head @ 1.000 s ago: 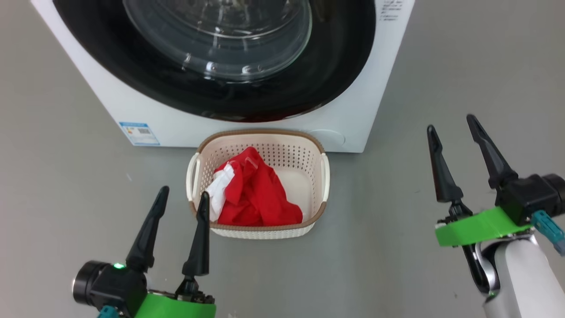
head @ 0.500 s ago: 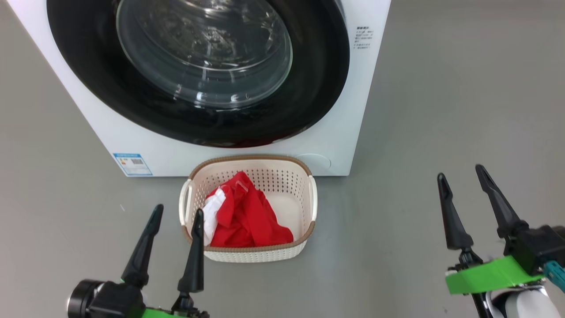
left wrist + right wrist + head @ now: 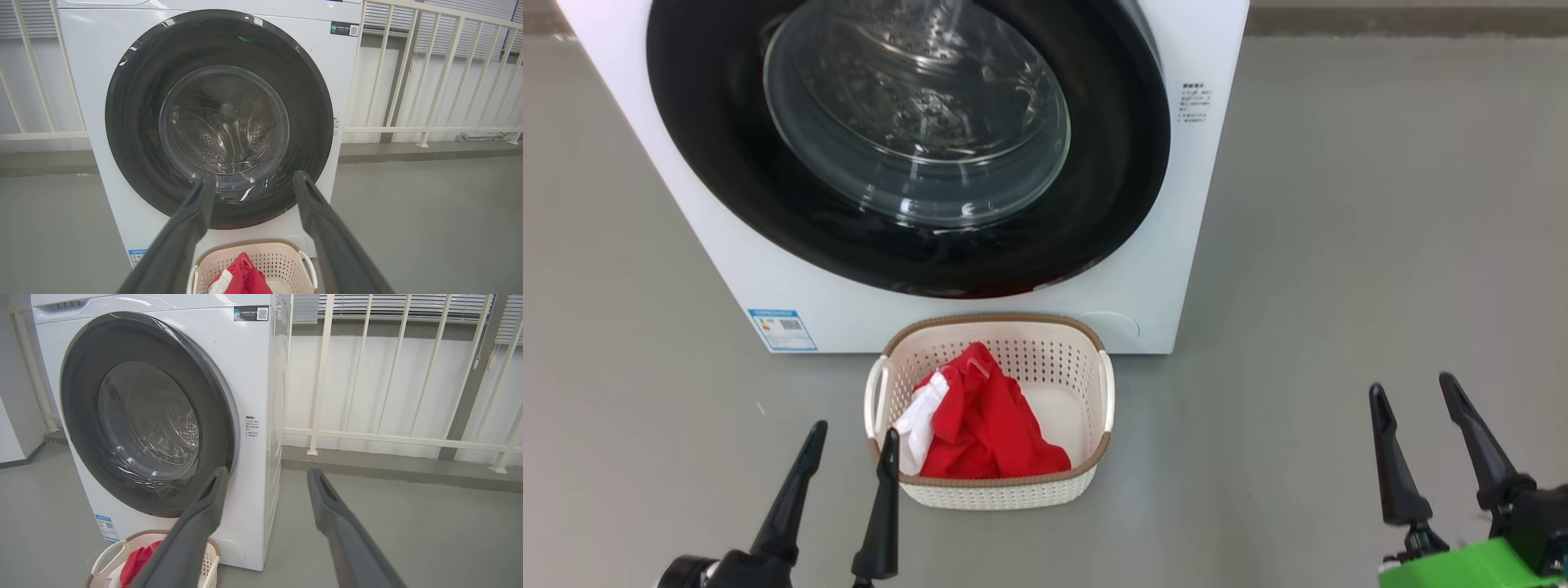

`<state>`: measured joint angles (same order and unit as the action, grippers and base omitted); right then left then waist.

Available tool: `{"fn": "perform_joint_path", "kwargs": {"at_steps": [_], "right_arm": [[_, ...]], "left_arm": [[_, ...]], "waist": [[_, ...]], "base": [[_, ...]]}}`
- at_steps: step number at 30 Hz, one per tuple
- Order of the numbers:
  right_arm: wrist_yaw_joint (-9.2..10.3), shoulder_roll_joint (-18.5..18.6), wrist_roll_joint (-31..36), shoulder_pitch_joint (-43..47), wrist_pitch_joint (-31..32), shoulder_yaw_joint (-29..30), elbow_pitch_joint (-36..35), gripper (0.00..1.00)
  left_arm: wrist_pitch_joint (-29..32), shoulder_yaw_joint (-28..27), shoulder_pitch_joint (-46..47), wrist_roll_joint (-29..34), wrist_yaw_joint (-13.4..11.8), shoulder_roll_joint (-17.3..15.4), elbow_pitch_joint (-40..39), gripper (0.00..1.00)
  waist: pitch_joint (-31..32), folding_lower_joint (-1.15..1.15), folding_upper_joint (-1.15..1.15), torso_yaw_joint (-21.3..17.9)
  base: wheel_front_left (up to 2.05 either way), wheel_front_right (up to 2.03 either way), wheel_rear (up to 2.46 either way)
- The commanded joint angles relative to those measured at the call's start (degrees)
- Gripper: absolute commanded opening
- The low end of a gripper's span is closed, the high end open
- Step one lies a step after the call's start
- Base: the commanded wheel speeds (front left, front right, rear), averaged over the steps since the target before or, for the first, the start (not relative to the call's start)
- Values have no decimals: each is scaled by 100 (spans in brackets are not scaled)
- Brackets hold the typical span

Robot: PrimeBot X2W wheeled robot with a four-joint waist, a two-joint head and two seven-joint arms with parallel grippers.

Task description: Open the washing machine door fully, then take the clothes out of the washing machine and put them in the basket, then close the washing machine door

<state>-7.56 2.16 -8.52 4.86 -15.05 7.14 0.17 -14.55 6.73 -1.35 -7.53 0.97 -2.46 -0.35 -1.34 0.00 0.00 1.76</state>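
Observation:
The white washing machine (image 3: 1160, 245) stands on the floor with its black-rimmed glass door (image 3: 915, 122) shut flat against the front; the door (image 3: 220, 118) also faces the left wrist view and the door (image 3: 147, 416) appears at an angle in the right wrist view. Right in front of it sits the cream basket (image 3: 992, 490) holding red clothes (image 3: 988, 425) with a white part. My left gripper (image 3: 853, 429) is open, empty, at the basket's near-left corner. My right gripper (image 3: 1411, 389) hangs open and empty over bare floor, well right of the basket.
A white railing (image 3: 367, 435) and a low grey kerb run behind and to the right of the machine. Grey floor (image 3: 1339, 245) spreads around the machine. A blue label sticker (image 3: 782, 329) marks the machine's lower left front.
The head camera has tilted up, so the machine and basket sit lower in the picture. Both grippers have dropped toward the bottom edge and stay open.

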Motion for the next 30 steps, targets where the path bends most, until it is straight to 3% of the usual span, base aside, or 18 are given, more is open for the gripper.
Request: {"fn": "perform_joint_path", "kwargs": {"at_steps": [1, 25, 26, 30], "right_arm": [[8, 72, 20, 0, 5, -72, -181, 100], [8, 72, -127, 153, 5, -83, -250, 100], [0, -16, -110, 219, -1, 72, -51, 0], [0, -103, -138, 225, 4, 66, 253, 0]], "left_arm": [[-45, -211, 44, 60, -2, -44, -107, 100], [-45, -196, -1, 76, -82, -44, -168, 100], [1, -2, -117, 47, -51, -3, 16, 0], [41, 51, -165, 10, -49, 15, 295, 0]], "waist": [[68, 0, 0, 14], [62, 0, 0, 22], [63, 0, 0, 21], [62, 0, 0, 21]], "base": [[0, 0, 0], [0, 0, 0], [0, 0, 0], [0, 0, 0]]}}
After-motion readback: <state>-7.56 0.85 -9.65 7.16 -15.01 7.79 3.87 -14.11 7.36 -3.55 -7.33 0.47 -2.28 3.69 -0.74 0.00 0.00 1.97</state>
